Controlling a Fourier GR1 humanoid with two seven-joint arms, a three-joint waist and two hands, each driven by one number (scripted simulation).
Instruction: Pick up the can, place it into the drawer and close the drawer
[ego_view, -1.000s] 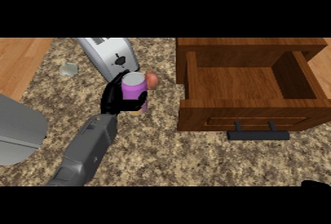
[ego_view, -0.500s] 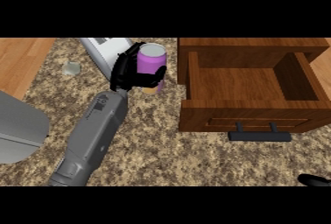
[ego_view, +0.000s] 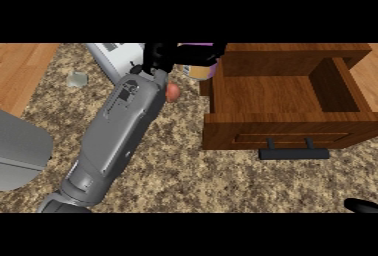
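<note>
Since half a second ago the left hand (ego_view: 164, 56) has carried the can (ego_view: 198, 50) further up and to the right, so that it now sits at the very top of the head view, touching or just beside the left wall of the drawer (ego_view: 284, 117); a second ago it was lower on the tabletop (ego_view: 192, 180), beside the small reddish object (ego_view: 173, 92) that now lies uncovered next to the forearm. Black fingers curl round the can's purple body and hide most of it, so the hand is closed on it in a wrap-around hold. Only a purple strip and a pale tan end below it show, so I cannot tell for sure how it is turned; its long axis seems to run up and down in the view, roughly upright or tipped a little toward the camera.

As for progress, the pick-up looks done: the can is off the tabletop and in the hand. It is not yet over the drawer's open cavity, whose wooden floor is bare. Placing it inside, letting go, and pushing the drawer shut by its dark handle (ego_view: 294, 152) all remain.

At the lower right edge only a black tip of the right hand (ego_view: 362, 205) shows, too little to tell how its fingers stand
</note>
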